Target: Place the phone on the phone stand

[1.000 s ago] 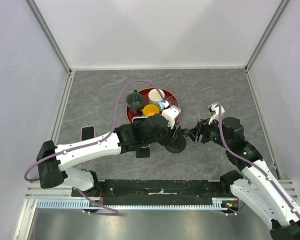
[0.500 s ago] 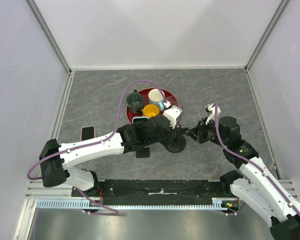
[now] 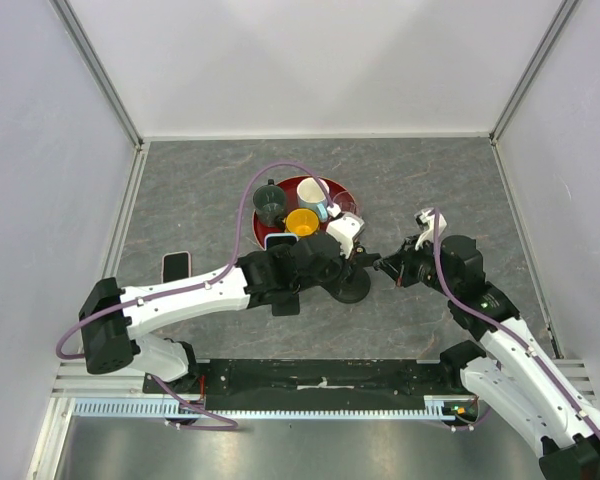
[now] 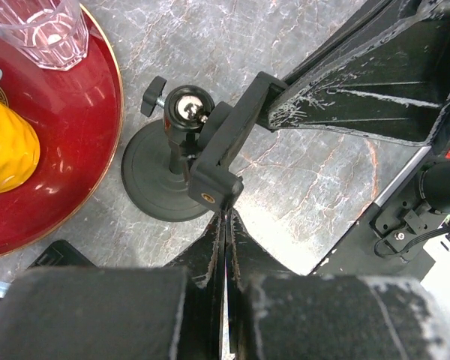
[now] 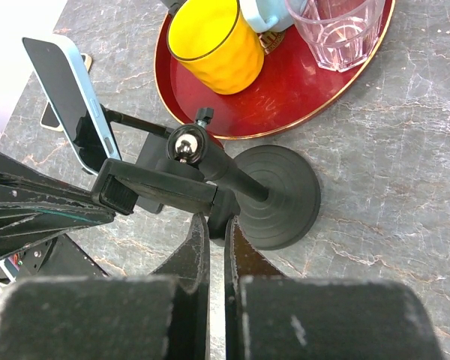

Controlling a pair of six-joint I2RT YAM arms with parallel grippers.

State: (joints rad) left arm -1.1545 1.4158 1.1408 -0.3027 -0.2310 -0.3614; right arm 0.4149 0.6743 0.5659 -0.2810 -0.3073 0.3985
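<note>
- L wrist cam: left gripper pressed together, tips at phone stand clamp end.
- R wrist cam: right gripper pressed together too; only this view shows blue-edged phone upright.

The phone stand is looking like matt black plastic with a polished metal ball, the red tray is gleaming glossily, the tumbler is showing clear, and the grey table is looking stone-veined.

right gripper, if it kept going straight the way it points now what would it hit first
The phone stand's clamp: it sits just ahead of the shut right gripper, whose tips look at or almost on it; depth is unclear.
</note>
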